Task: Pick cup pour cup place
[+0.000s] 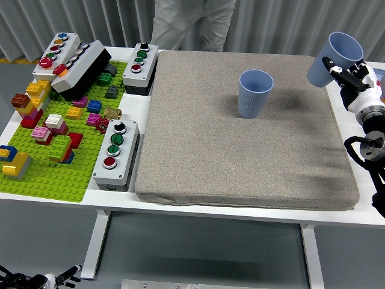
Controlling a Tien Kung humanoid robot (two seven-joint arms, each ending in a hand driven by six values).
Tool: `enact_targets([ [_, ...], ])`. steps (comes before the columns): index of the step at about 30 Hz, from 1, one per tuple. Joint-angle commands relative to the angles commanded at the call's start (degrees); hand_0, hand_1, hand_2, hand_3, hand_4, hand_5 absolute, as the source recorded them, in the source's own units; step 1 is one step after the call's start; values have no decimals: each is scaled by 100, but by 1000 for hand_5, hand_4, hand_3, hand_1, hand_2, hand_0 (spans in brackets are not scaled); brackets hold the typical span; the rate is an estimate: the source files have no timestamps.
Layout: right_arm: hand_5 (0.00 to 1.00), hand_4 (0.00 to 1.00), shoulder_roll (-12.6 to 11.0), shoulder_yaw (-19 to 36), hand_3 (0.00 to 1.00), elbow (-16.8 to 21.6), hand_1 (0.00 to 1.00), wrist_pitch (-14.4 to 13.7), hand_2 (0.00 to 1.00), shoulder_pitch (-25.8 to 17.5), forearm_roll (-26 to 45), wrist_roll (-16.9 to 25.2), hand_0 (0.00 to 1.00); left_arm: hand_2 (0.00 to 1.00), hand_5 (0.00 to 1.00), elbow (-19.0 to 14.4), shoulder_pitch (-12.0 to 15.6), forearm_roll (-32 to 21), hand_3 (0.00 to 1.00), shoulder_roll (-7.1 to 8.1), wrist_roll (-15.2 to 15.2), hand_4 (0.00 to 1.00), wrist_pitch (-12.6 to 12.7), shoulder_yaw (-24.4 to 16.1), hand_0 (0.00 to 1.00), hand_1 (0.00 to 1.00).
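Your right robot hand (349, 75) comes in from the right edge and has its black fingers (334, 66) wrapped around a light blue plastic cup (335, 57). That held cup is in the air above the far right edge of the grey fabric mat (240, 156), tilted with its open mouth up and leaning to the right. Your left robot hand is just in view at the bottom left.

A second light blue plastic cup (255, 93) stands upright on the mat, in its far half and right of centre, mouth up. It is well apart from the held cup, to that cup's left and nearer you.

The mat covers most of the white tabletop (240, 212). To its left you have a green studded baseplate (45, 177) carrying loose coloured building bricks (57, 135). A grey button box (117, 153) with black, green and red buttons lies between the baseplate and the mat's left edge. Another grey button box (140, 68) sits at the mat's far left corner, and a white button box (56, 56) with a row of coloured buttons rests at the far left, beside a white-and-black button box that lies slanted across the baseplate.

A person in light trousers (191, 24) stands at the far side of the tabletop; no hands of theirs show.
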Motion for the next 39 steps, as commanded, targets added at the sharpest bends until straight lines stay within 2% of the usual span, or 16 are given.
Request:
enact_targets([
  [6,2,501,30,54,485,31,542,-42,470,-125,-146,13,709,889,998,0,13,-2,786,-4,-6,596,-1,12,851,861],
  [21,2,501,145,-659,487,-31,542,-411,472,-399,-832,190,714,889,998,0,-31,32,786,-14,-2,596,-12,-10,850,861],
  [31,2,498,193,-821,489,-139,546,-445,472,-487,-938,355,717,888,998,0,-5,58,786,-16,6,595,-20,-36,851,860],
  [39,2,498,204,-852,489,-160,545,-354,474,-594,-991,439,715,887,998,0,29,43,785,-15,6,595,-22,-11,851,860],
])
